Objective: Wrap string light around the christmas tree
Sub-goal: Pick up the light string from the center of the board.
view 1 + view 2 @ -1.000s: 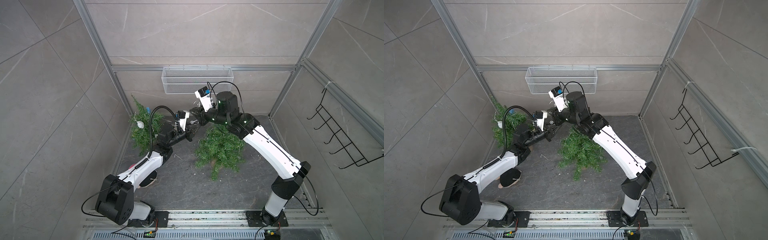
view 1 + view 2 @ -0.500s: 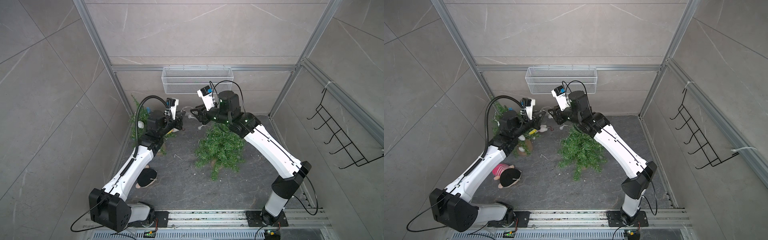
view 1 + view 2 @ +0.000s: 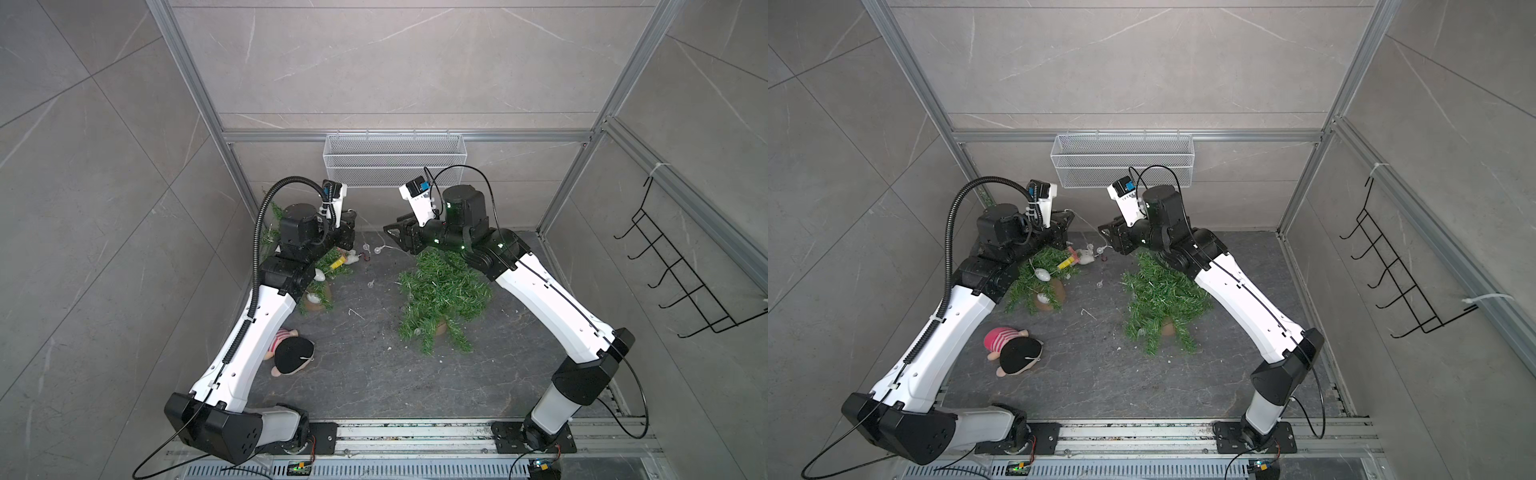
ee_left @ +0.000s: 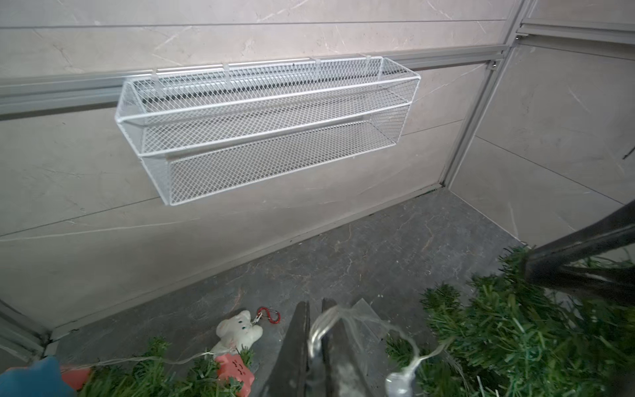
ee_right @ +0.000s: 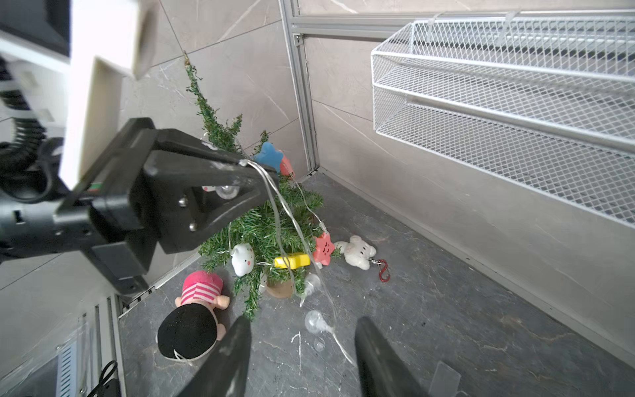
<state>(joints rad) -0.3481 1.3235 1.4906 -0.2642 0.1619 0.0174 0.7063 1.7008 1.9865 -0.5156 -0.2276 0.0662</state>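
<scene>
The string light (image 5: pixel 275 196) is a clear wire with clear bulbs. My left gripper (image 4: pixel 315 306) is shut on it, up near the back wall (image 3: pixel 351 220) (image 3: pixel 1069 218). From there the wire sags to a bulb (image 5: pixel 314 321) hanging below my right gripper (image 5: pixel 302 321), which is open and grips nothing (image 3: pixel 388 232) (image 3: pixel 1104 232). One christmas tree (image 3: pixel 440 295) (image 3: pixel 1158 299) leans under my right arm. A second tree (image 5: pixel 261 220) (image 3: pixel 1038 278) stands in the back left corner with bulbs and coloured ornaments on it.
A plush doll (image 3: pixel 291 353) (image 5: pixel 192 326) lies on the floor beside my left arm. A white bear keychain (image 5: pixel 357 251) (image 4: pixel 237 333) lies near the corner tree. A white mesh basket (image 3: pixel 395 160) hangs on the back wall, a black hook rack (image 3: pixel 685 270) on the right wall.
The two grippers met between the trees a second ago. My right gripper has opened and let go of the wire. My left arm has swung back left, carrying the wire.
</scene>
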